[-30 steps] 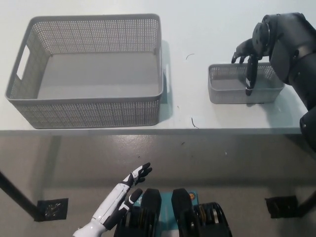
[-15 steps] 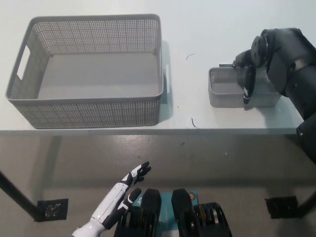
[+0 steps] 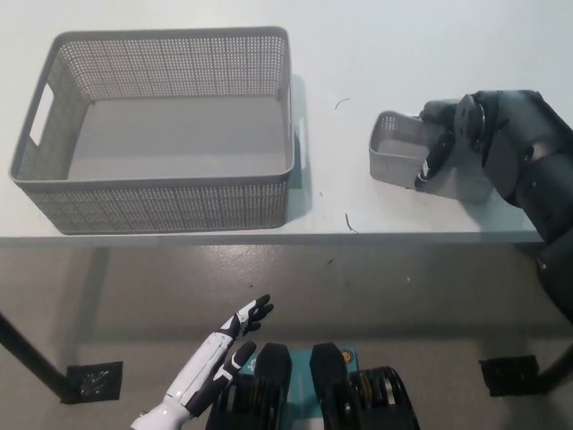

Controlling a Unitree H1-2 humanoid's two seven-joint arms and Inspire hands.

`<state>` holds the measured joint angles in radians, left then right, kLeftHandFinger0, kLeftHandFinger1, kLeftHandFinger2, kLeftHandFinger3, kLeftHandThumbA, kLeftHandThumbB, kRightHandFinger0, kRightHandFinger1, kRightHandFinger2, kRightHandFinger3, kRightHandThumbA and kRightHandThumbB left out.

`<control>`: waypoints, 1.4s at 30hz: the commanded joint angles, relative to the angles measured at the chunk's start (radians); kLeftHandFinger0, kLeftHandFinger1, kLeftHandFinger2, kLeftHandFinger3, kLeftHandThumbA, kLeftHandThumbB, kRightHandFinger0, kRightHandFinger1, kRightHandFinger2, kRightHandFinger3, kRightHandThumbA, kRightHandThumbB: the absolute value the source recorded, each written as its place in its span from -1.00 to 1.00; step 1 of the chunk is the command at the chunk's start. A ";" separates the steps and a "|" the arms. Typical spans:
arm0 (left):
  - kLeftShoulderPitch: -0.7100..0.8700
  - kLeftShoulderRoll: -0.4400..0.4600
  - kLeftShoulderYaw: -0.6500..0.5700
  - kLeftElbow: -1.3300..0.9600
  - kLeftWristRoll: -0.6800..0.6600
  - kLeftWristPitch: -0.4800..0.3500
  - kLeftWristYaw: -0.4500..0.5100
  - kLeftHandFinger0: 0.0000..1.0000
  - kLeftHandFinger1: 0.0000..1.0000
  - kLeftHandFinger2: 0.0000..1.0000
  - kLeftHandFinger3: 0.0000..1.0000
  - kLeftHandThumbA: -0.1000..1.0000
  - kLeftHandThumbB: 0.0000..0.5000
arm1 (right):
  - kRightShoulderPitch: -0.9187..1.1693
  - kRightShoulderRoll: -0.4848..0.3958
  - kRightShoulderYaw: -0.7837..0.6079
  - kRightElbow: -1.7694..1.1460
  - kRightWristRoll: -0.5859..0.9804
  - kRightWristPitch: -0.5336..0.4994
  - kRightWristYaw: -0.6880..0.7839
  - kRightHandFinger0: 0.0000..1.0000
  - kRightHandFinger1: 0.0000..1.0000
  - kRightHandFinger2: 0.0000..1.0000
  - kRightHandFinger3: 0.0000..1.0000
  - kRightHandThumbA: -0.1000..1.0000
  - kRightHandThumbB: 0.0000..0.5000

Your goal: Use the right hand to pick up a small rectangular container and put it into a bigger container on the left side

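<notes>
The black right hand is closed over the right portion of the small grey perforated plastic rectangular container, with the dark thumb at its near wall, the fingers at its far wall and the rest of the hand covering its rim and interior. The small container appears tilted, its left end free and its right end hidden under the hand; whether it is lifted clear of the white counter cannot be told. It is judged to be light, stiff and hollow, with thin mesh walls that may flex a little and slip if pinched loosely, so a grip across its width, as here, seems suitable, though the free end may swing. The large grey perforated plastic basket stands well to the left of the small container, apart from it and holding nothing. The white left hand rests below the counter's edge, down and left of the small container, with fingers spread and nothing held.
</notes>
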<state>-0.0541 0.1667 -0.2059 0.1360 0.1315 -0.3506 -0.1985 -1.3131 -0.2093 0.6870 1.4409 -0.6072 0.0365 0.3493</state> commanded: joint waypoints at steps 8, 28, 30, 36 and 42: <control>-0.019 0.016 0.025 -0.033 -0.011 -0.020 0.007 1.00 1.00 1.00 1.00 1.00 0.59 | -0.172 -0.093 -0.083 -0.060 0.014 -0.217 -0.519 -0.76 0.16 0.97 0.77 -1.00 -0.43; -0.012 0.013 0.032 -0.040 0.007 -0.008 0.010 1.00 1.00 1.00 1.00 1.00 0.66 | -0.429 -0.052 -0.182 -0.144 0.017 -0.298 -0.521 -1.00 -0.30 0.60 0.44 -1.00 -0.30; -0.009 0.013 0.031 -0.044 0.004 -0.002 0.005 1.00 1.00 1.00 1.00 1.00 0.66 | -0.437 -0.018 -0.185 -0.146 0.017 -0.285 -0.511 -0.99 -0.18 0.68 0.61 -1.00 -0.24; -0.008 0.010 0.026 -0.045 -0.005 0.008 -0.006 1.00 1.00 1.00 1.00 1.00 0.63 | -0.459 0.117 -0.173 -0.106 0.008 -0.297 -0.527 -1.00 -0.13 0.71 0.57 -1.00 -0.17; -0.014 0.016 0.017 -0.037 -0.005 -0.009 -0.018 1.00 1.00 1.00 1.00 1.00 0.51 | -0.463 0.239 -0.165 -0.061 0.003 -0.280 -0.559 -1.00 -0.42 0.38 0.10 -1.00 -0.13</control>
<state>-0.0564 0.1668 -0.1858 0.1262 0.1313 -0.3426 -0.2002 -1.6941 -0.0195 0.5245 1.3738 -0.6072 -0.1964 -0.1226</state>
